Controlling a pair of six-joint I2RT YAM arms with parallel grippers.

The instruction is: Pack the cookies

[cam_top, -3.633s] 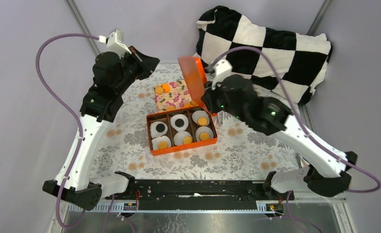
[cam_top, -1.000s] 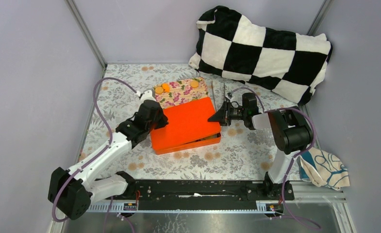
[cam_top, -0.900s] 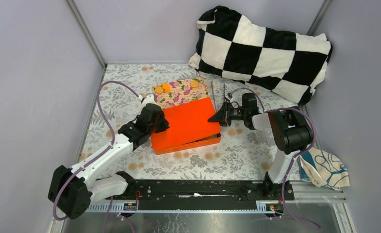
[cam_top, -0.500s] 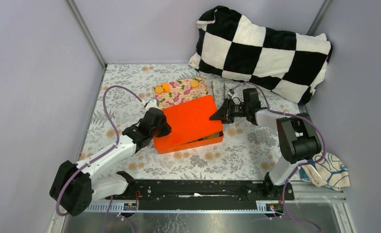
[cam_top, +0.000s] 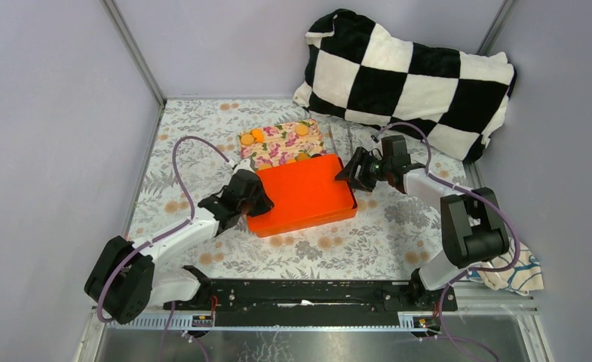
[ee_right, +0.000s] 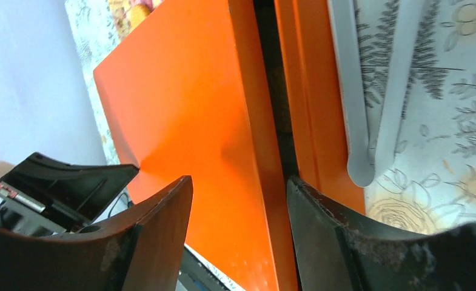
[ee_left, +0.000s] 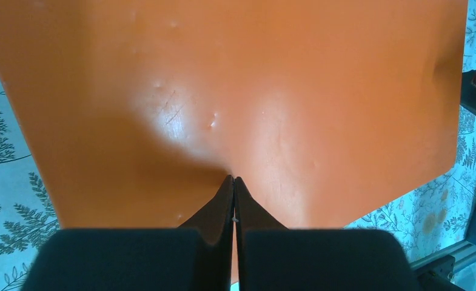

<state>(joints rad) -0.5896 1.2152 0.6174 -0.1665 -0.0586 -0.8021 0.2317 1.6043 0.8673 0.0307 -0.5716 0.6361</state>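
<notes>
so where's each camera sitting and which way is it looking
top external: above and behind the bases, looking down on the floral cloth; both arms, left gripper and right gripper at the orange box.
left wrist: close over the box, looking along shut fingers onto its lid.
right wrist: at the box's right edge, open fingers framing the lid's rim, tongs beside.
All three share the box.

Closed left gripper (ee_left: 233,180), apparently against orange lid (ee_left: 296,91)

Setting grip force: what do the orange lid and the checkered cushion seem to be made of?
Orange lid: probably thin painted metal, perhaps hard plastic; glossy, with soft highlights and small dents. Checkered cushion: plush fabric, matte, with a fuzzy surface and slumped shape.
</notes>
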